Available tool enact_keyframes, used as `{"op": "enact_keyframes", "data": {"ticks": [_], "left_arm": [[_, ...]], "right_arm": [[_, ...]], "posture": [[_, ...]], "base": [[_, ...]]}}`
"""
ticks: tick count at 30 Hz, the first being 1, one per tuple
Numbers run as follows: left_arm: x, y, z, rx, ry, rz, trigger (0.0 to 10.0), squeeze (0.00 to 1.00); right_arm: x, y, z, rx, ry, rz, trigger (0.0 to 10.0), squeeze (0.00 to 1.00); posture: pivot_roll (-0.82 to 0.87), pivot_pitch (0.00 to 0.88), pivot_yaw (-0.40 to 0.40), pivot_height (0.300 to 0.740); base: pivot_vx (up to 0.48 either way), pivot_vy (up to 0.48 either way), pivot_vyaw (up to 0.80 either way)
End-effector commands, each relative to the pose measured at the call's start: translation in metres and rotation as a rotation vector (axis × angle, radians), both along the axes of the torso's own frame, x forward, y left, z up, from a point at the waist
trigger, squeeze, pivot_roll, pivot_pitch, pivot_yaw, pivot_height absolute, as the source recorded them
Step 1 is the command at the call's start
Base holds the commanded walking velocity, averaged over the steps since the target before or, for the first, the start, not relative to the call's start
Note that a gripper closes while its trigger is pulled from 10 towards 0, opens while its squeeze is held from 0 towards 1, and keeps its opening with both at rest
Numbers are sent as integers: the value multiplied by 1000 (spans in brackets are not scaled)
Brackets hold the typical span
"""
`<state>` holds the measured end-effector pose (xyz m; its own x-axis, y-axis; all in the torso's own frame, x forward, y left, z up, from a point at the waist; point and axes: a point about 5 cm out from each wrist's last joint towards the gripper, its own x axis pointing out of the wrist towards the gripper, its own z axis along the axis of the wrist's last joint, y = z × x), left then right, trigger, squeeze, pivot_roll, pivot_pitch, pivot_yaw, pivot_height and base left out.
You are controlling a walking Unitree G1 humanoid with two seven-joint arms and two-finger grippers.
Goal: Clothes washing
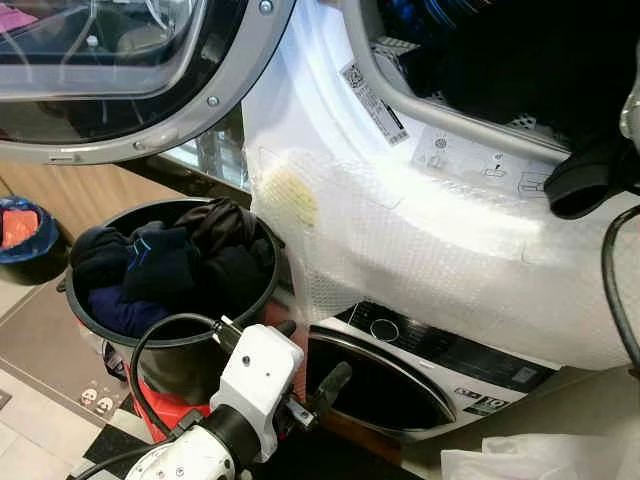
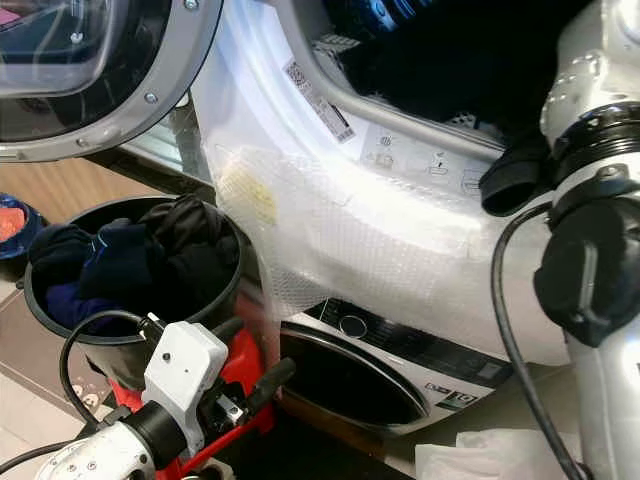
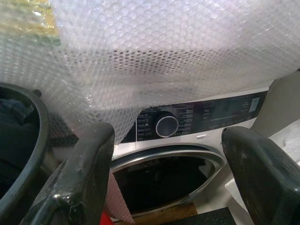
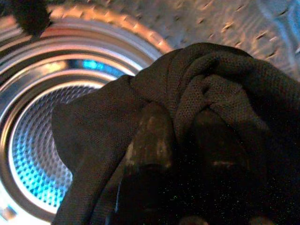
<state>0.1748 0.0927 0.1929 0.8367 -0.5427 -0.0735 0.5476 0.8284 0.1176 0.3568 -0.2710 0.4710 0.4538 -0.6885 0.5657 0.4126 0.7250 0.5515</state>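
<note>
Stacking one over the other, two white front-loading washing machines (image 1: 440, 150) stand behind a bubble-wrap sheet (image 3: 178, 51), the upper one's round door (image 1: 120, 80) swung open. The head views show a black round bucket (image 1: 215, 355) of dark clothes (image 1: 170, 260) left of the machines. The left wrist view reveals the lower machine's control dial (image 3: 167, 125) between the left pincer (image 3: 180, 183)'s spread fingers. The right wrist view alone looks into the upper steel drum (image 4: 42, 154), where the right pincer (image 4: 180, 140) is clamped on a dark mesh garment (image 4: 211, 89).
</note>
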Motion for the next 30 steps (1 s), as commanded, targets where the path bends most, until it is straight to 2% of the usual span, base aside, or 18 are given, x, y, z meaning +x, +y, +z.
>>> {"op": "enact_keyframes", "data": {"ticks": [1, 2, 3, 6, 7, 8, 9, 10, 16, 18, 21, 22, 25, 27, 28, 29, 30], "left_arm": [[-6, -4, 5, -19, -10, -14, 10000, 0], [-6, -4, 5, -19, -10, -14, 10000, 0], [-6, -4, 5, -14, -8, -15, 10000, 0], [-6, -3, 5, -14, -7, -15, 10000, 0], [-6, -3, 5, -16, -5, -14, 10000, 0], [-6, -3, 5, -16, -5, -14, 10000, 0], [-5, -4, 5, -20, -5, -19, 10000, 0], [-5, -5, 5, -22, -5, -21, 10000, 0], [-4, -9, 6, -37, -7, -25, 10000, 0], [-5, -8, 6, -37, -4, -24, 10000, 0], [-5, -7, 6, -34, -1, -25, 10000, 0], [-5, -8, 6, -34, -1, -26, 10000, 0], [-5, -8, 6, -36, -2, -26, 10000, 0], [-4, -9, 6, -37, -2, -26, 10000, 0], [-4, -9, 6, -38, -4, -27, 10000, 0], [-4, -10, 6, -41, -5, -28, 10000, 0], [-4, -10, 6, -40, -6, -29, 10000, 0]], "right_arm": [[-14, -11, 12, 20, -95, -47, 10000, 0], [-14, -11, 12, 20, -95, -47, 10000, 0], [-15, -16, 8, 80, -118, -43, 10000, 0], [-14, -10, 10, 45, -113, -36, 10000, 0], [-7, 8, 14, -58, -85, -5, 10000, 0], [-7, 8, 14, -58, -85, -5, 10000, 0], [8, 43, 11, -255, 0, 76, 10000, 0], [14, 56, 8, -316, 29, 118, 10000, 0], [33, 93, -18, -482, 137, 240, 10000, 0], [36, 96, -23, -486, 153, 287, 10000, 0], [38, 95, -25, -505, 193, 266, 10000, 0], [36, 96, -22, -558, 199, 226, 10000, 0], [35, 98, -19, -596, 195, 216, 10000, 0], [34, 100, -15, -669, 223, 158, 10000, 0], [33, 106, -12, -793, 240, 83, 10000, 0], [30, 120, -9, -1034, 252, -78, 10000, 0], [29, 128, -10, -1142, 241, -99, 10000, 0]], "posture": [[237, 241, -189, 740], [237, 241, -189, 740], [241, 242, -188, 740], [241, 242, -188, 740], [231, 244, -182, 740], [231, 244, -182, 740], [218, 245, -184, 740], [218, 245, -184, 740], [211, 240, -184, 740], [212, 239, -185, 740], [211, 235, -184, 740], [209, 234, -185, 740], [209, 234, -185, 740], [202, 227, -188, 740], [202, 227, -188, 740], [198, 220, -188, 740], [198, 219, -189, 740]], "base": [[0, 0, 0], [0, 0, 0], [0, 0, 0], [0, 0, 0], [0, 0, 0], [0, 0, 0], [0, 0, 0], [0, 0, 0], [0, 0, 0], [0, 0, 0], [0, 0, 0], [0, 0, 0], [0, 0, 0], [0, 0, 0], [0, 0, 0], [0, 0, 0], [0, 0, 0]]}}
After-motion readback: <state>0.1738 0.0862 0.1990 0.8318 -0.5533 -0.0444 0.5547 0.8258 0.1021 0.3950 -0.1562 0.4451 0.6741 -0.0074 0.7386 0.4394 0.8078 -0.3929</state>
